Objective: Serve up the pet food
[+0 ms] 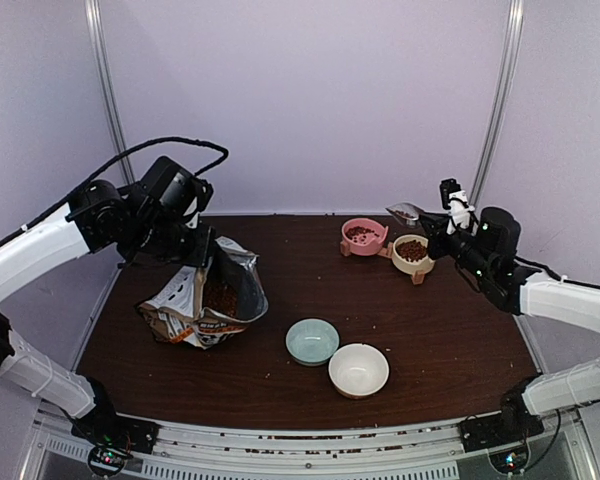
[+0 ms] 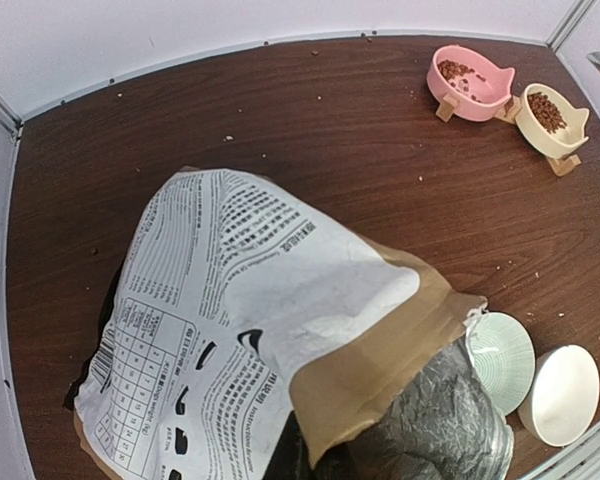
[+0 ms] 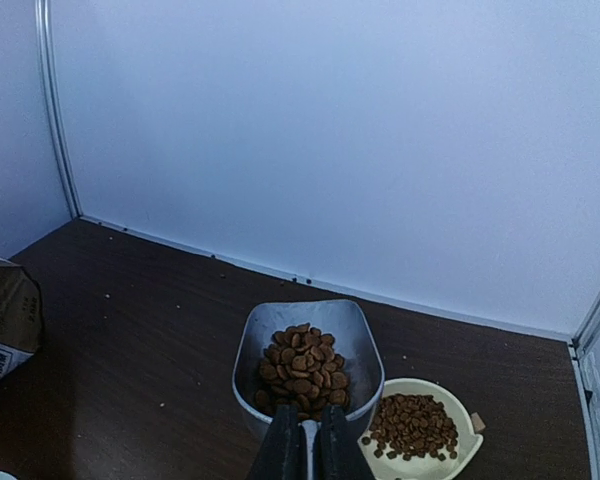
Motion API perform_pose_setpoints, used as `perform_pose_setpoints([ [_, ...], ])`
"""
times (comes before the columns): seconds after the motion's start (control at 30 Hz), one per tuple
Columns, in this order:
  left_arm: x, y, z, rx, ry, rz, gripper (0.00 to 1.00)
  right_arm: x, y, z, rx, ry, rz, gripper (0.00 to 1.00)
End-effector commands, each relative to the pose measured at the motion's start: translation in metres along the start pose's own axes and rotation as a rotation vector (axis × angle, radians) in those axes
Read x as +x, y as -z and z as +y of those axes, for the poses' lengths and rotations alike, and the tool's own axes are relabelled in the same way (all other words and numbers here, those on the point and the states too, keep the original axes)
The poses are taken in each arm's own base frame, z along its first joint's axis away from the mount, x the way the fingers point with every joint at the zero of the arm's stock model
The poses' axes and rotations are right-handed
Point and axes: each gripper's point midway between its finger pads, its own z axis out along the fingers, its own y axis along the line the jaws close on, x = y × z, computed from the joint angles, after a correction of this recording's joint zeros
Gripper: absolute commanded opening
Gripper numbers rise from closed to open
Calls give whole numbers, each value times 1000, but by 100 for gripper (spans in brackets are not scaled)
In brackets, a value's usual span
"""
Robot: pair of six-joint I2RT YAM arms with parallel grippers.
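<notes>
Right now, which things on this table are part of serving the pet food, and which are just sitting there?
In use: pet food, scoop carrying it, bag, cream bowl and pink bowl, both holding kibble.
Idle: pale green bowl, white bowl, both empty.

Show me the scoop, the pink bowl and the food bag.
scoop (image 3: 315,314), right wrist view, bare metal near its front lip.
pink bowl (image 2: 486,90), left wrist view, bare inner wall.
food bag (image 2: 250,290), left wrist view, white printed panel.
</notes>
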Motion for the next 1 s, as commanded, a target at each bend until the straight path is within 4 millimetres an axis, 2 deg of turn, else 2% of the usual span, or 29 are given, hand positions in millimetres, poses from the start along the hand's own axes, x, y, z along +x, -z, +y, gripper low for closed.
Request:
perform_pose_setpoints([
  [0.0, -30, 13, -6, 60, 45, -128, 0, 27, -9, -25, 44, -2, 95, 0],
  [0.2, -27, 14, -2, 56, 46, -127, 0, 51, -16, -56, 126, -36, 179, 0],
  [0.4, -26, 15, 3, 51, 56, -132, 0, 71, -22, -71, 174, -45, 271, 0],
  [0.97, -27, 16, 2, 63, 51, -137, 0, 83, -22, -99, 306, -21, 500, 0],
])
